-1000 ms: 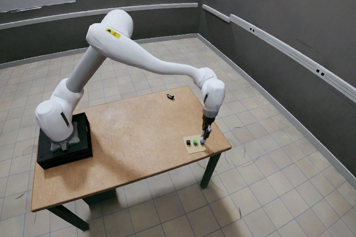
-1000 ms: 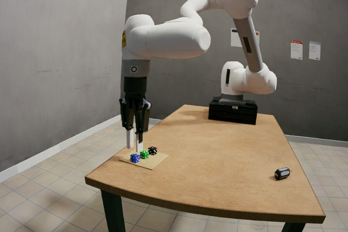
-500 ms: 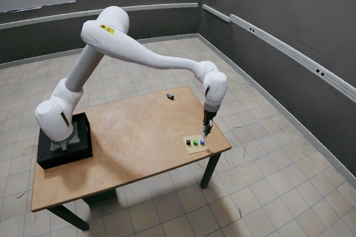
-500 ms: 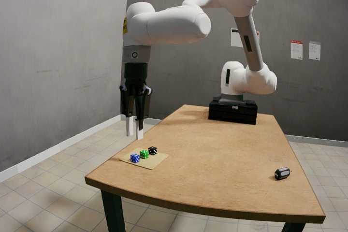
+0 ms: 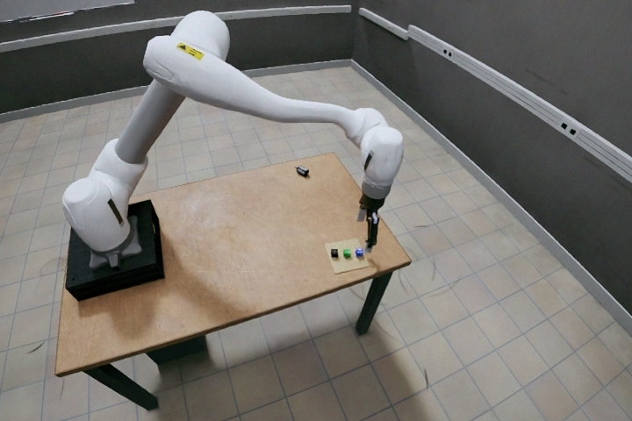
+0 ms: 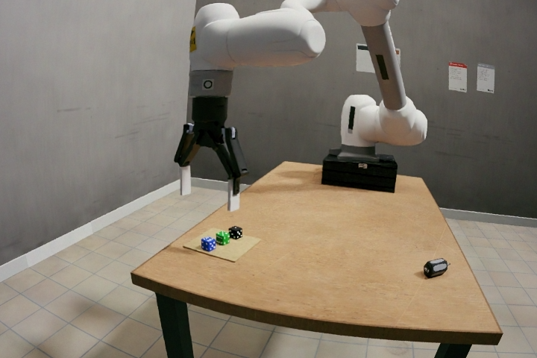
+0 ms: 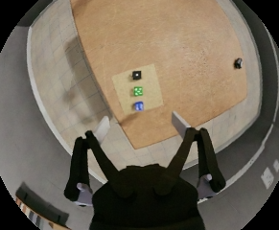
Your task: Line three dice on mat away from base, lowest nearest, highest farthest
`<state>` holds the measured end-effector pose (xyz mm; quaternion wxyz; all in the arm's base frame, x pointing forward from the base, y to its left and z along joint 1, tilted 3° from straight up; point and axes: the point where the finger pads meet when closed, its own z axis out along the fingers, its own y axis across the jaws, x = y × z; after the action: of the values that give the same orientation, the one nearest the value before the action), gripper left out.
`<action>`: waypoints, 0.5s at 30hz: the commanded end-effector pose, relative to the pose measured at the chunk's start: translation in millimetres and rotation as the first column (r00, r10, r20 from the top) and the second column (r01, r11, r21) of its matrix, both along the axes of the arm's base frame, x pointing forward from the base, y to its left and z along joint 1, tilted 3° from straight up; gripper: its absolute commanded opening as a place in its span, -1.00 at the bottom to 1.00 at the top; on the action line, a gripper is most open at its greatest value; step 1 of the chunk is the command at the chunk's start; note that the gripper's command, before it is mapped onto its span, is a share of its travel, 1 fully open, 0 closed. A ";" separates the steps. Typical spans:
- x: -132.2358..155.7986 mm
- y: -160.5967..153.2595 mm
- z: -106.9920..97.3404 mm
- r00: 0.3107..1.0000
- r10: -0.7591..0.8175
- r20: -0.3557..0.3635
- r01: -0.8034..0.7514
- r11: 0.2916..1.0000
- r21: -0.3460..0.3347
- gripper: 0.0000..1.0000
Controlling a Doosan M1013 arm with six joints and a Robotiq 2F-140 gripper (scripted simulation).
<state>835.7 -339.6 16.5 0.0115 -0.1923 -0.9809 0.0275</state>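
Three dice sit in a row on the tan mat [image 5: 347, 258] at the table's near right corner. The black die [image 5: 333, 253] is nearest the robot's base, the green die [image 5: 347, 253] is in the middle, and the blue die [image 5: 359, 252] is farthest. They also show in the exterior view as the black die [image 6: 235, 232], the green die [image 6: 222, 237] and the blue die [image 6: 208, 243], and in the wrist view [image 7: 138, 91]. All sit flat. My gripper [image 6: 209, 193] is wide open and empty, well above the mat beyond the blue die.
A small black cylinder [image 5: 302, 170] lies near the table's far edge, also seen in the exterior view [image 6: 435, 267]. The robot's black base block [image 5: 115, 250] stands at the table's left end. The mat lies close to the table's corner edge.
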 end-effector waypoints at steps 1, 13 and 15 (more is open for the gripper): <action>0.6 0.0 1.4 1.000 0.000 0.002 0.000 1.000 0.000 1.00; 0.7 0.3 7.5 1.000 0.000 0.002 0.000 1.000 0.000 1.00; 0.9 0.5 12.9 1.000 0.000 0.002 0.000 1.000 0.000 1.00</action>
<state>835.8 -339.3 21.9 0.0116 -0.1923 -0.9809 0.0275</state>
